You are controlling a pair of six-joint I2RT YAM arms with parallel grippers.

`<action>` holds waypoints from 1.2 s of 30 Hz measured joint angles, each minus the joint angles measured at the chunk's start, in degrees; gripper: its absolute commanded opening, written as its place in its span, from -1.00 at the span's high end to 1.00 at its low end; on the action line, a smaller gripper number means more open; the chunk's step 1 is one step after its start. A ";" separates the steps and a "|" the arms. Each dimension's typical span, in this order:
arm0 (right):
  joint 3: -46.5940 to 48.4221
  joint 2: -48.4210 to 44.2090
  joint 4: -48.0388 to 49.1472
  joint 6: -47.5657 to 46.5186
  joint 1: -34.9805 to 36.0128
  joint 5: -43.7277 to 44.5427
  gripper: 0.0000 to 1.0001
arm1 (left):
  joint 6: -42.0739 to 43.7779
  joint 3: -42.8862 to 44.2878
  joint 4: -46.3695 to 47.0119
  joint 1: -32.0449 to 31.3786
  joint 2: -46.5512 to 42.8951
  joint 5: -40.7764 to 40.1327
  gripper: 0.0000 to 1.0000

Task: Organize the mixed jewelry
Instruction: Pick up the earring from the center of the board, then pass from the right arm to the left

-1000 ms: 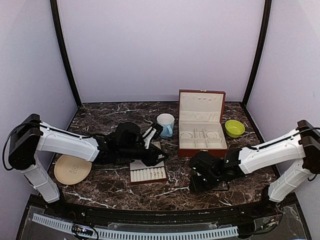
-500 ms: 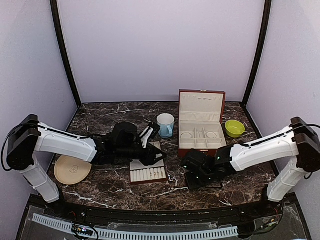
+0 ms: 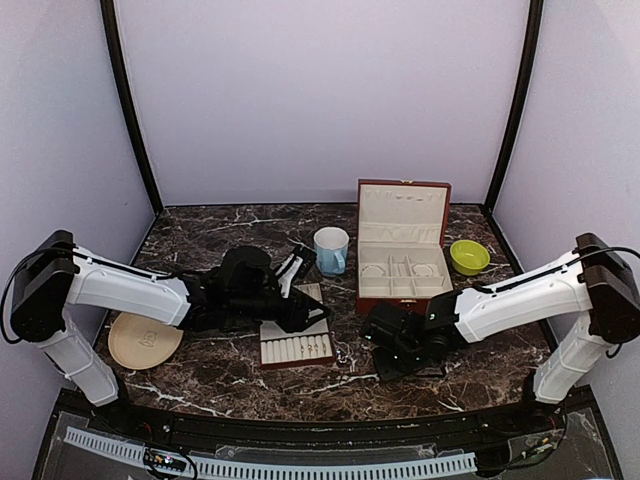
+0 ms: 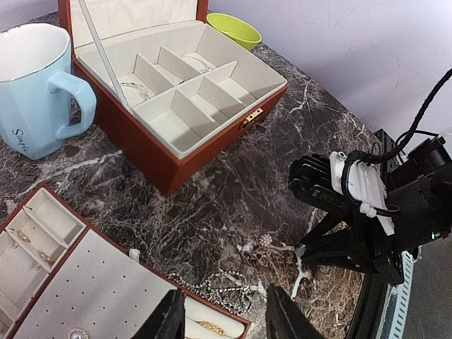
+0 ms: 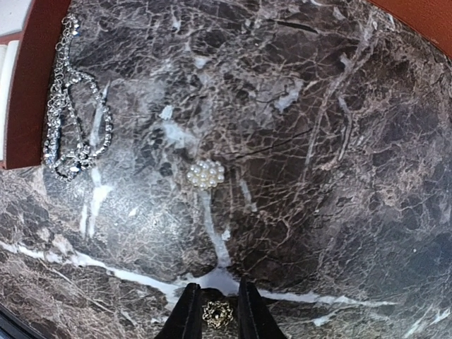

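While left gripper (image 4: 224, 293) hangs open and empty, right gripper (image 5: 216, 295) straddles small stud (image 5: 217, 315) near pearl cluster (image 5: 205, 173); grip unclear.

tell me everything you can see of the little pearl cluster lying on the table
The pearl cluster is a tiny round piece of whitish, pearly-looking beads packed into a flower-like dome. It lies loose on the dark marble table, touching only the table. The sparkly chain lies off to one side, apart from it, and the right gripper is also clear of it.
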 measured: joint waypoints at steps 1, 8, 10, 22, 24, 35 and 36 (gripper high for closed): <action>0.00 0.15 0.00 -0.02 0.00 0.00 0.66 | 0.00 0.00 0.09 0.11 0.00 0.00 0.18; 0.04 0.94 0.02 -0.22 0.00 -0.02 0.84 | 0.00 0.00 0.35 0.20 -0.02 0.00 0.18; 0.17 0.98 0.02 -0.35 0.00 -0.02 0.92 | 0.00 0.00 0.37 0.20 -0.04 -0.02 0.18; 0.52 0.37 0.42 -0.31 -0.46 0.44 1.00 | -2.03 -2.51 1.64 0.33 -4.55 -2.01 0.17; 0.46 -1.51 1.25 -0.11 -1.27 0.35 1.00 | -3.19 -2.86 1.68 0.55 -5.86 -2.95 0.05; -4.13 -15.91 31.98 -1.16 -11.61 -3.48 1.00 | -17.03 -8.68 11.13 1.79 -17.05 -5.81 -0.43; -4.13 -15.89 35.39 -1.49 -11.67 -3.98 1.00 | -18.29 -9.22 12.50 1.79 -17.53 -5.57 -0.45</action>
